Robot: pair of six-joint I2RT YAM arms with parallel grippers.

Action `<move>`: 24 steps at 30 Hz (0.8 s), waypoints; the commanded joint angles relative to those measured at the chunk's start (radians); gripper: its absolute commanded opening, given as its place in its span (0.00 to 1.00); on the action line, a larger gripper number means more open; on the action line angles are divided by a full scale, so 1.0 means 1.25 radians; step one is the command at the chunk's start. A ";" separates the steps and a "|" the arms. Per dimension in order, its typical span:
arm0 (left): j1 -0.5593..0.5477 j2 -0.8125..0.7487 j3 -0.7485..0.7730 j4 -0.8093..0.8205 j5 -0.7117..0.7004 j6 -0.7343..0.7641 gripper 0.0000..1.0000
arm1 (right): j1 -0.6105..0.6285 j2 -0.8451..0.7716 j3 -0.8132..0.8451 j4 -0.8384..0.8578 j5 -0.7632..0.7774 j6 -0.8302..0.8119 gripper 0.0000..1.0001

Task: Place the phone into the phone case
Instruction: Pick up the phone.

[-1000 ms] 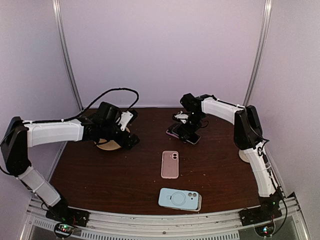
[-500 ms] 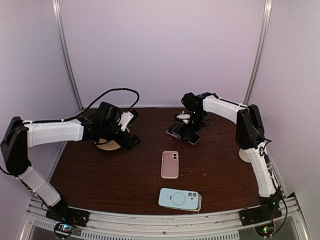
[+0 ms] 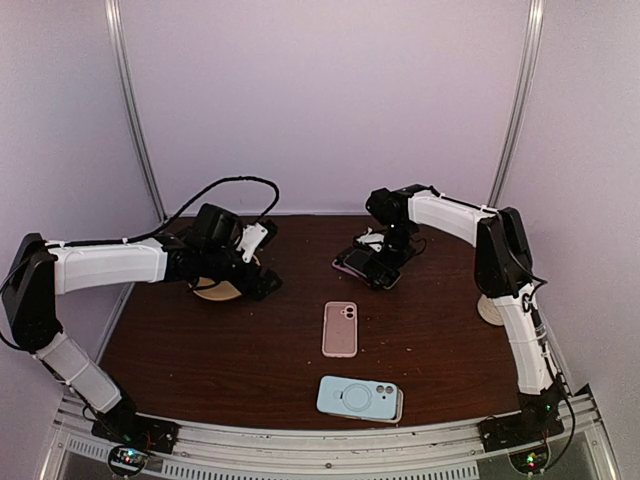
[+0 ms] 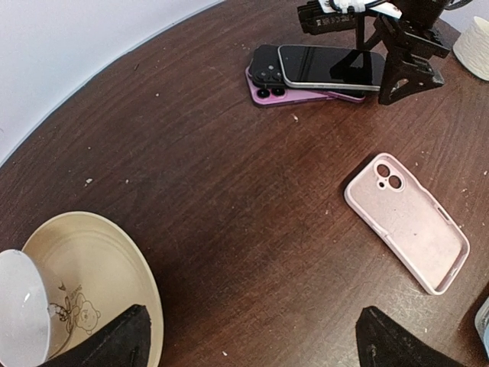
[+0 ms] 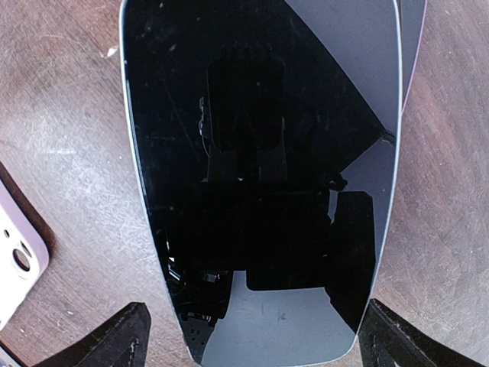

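Note:
A black-screened phone (image 3: 372, 264) lies on top of a purple case or phone (image 4: 306, 95) at the back of the table. It fills the right wrist view (image 5: 260, 153). My right gripper (image 3: 382, 262) is open, its fingers (image 5: 114, 336) on either side of the phone's near end and not touching it. An empty pink case (image 3: 340, 328) lies face up mid-table and also shows in the left wrist view (image 4: 406, 222). My left gripper (image 3: 262, 282) is open and empty above bare wood, next to a plate.
A cream plate (image 3: 218, 290) with a white cup (image 4: 21, 310) sits under my left arm. A light blue cased phone (image 3: 360, 397) lies near the front edge. A white round object (image 3: 489, 311) stands at the right. A pale case corner (image 5: 14, 256) shows left of the phone.
My right gripper has shifted slightly to the right over the stacked phones. The left arm and the cases have not moved.

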 commanded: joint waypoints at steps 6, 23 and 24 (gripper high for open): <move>0.003 -0.017 0.021 0.020 0.015 0.000 0.98 | -0.015 -0.023 -0.001 -0.023 0.001 -0.016 0.92; 0.002 -0.028 0.023 0.014 0.018 0.005 0.98 | -0.020 0.003 0.009 -0.025 0.004 -0.034 0.89; 0.003 -0.028 0.023 0.014 0.018 0.005 0.98 | -0.020 0.005 0.009 -0.026 0.004 -0.035 0.89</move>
